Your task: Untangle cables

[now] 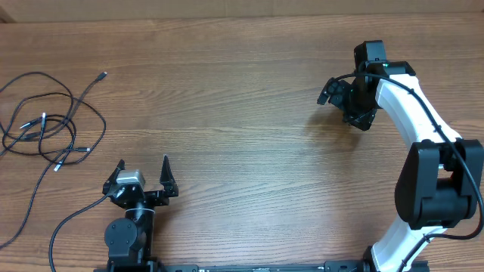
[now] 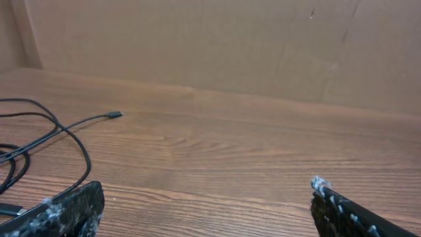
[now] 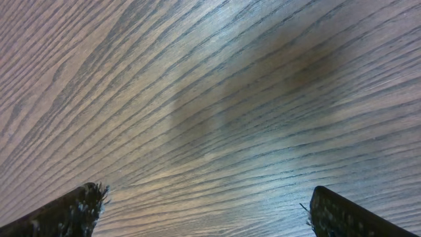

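Cables (image 1: 43,121), thin and black with little silver ends, lie in a loose tangle on the table (image 1: 242,113), far left. We see the left gripper (image 1: 144,161) and the right gripper (image 3: 207,192) spread wide, holding nothing.

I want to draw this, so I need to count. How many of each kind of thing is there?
Robot grippers: 2, the left gripper and the right gripper, both open.
Tangled bunch of black cables: 1; I cannot tell how many cords are in it.
Wooden table: 1.
Total: 4.
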